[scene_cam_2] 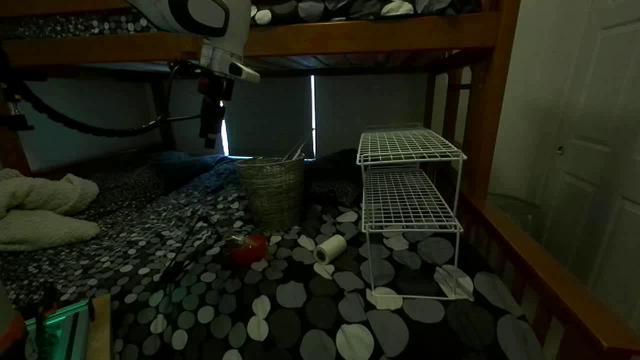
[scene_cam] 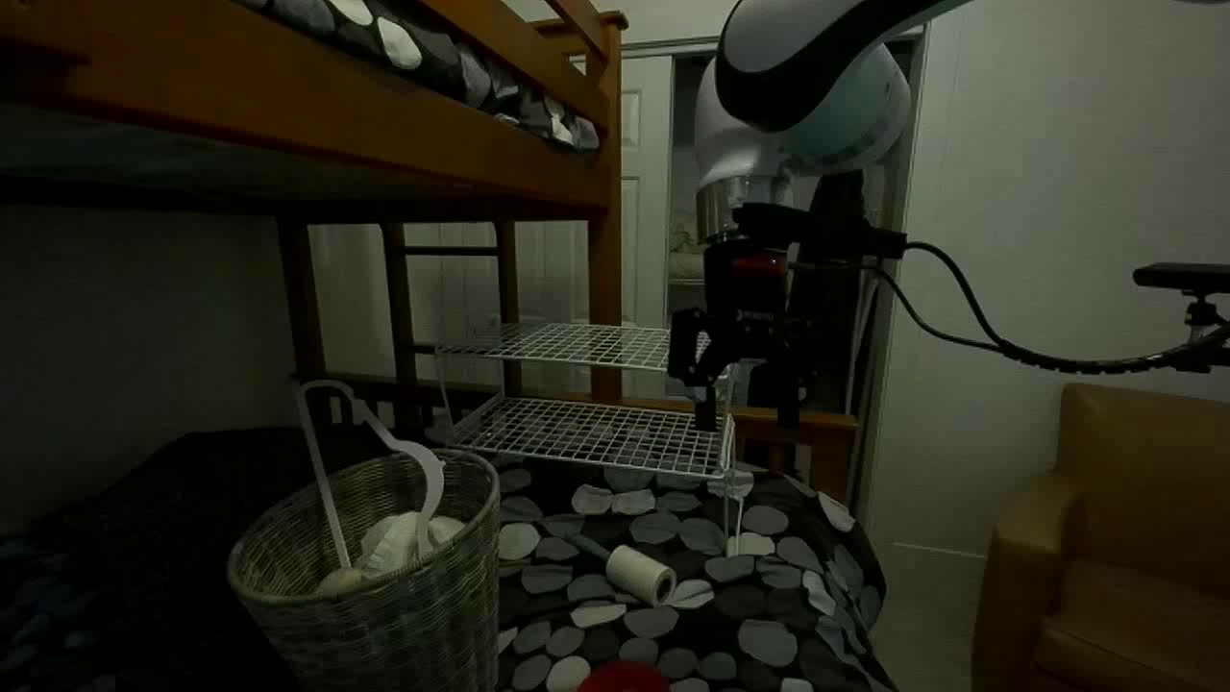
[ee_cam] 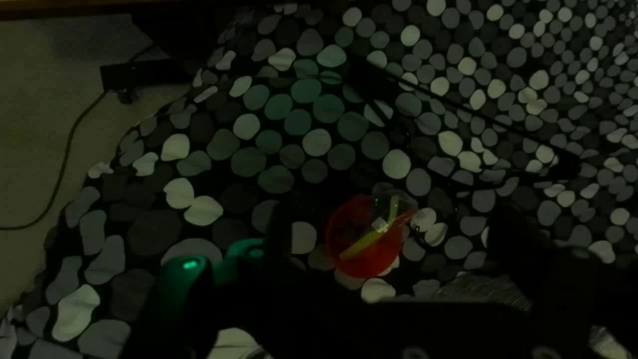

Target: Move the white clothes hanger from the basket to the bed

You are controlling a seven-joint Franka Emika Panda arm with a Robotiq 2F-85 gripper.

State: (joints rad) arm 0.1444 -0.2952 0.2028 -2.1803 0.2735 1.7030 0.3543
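The white clothes hanger (scene_cam: 430,466) stands tilted in the woven basket (scene_cam: 394,625), its upper part rising above the rim. In an exterior view only a thin part of the hanger (scene_cam_2: 297,150) shows above the basket (scene_cam_2: 274,195). The basket stands on the bed's dotted black cover (scene_cam_2: 300,312). My gripper (scene_cam: 748,415) is open and empty, raised above the bed and apart from the basket; it also shows in an exterior view (scene_cam_2: 212,137). In the wrist view the fingers (ee_cam: 394,224) are spread wide, with a sliver of the basket (ee_cam: 483,290) near the right finger; the hanger is out of view there.
A white wire rack (scene_cam_2: 410,200) stands on the bed. A white roller (scene_cam_2: 331,249) and a red object (ee_cam: 366,244) lie before the basket. A black triangular outline (ee_cam: 468,108) lies on the cover. The upper bunk's rail (scene_cam: 384,144) overhangs. A tan armchair (scene_cam: 1105,538) stands beside.
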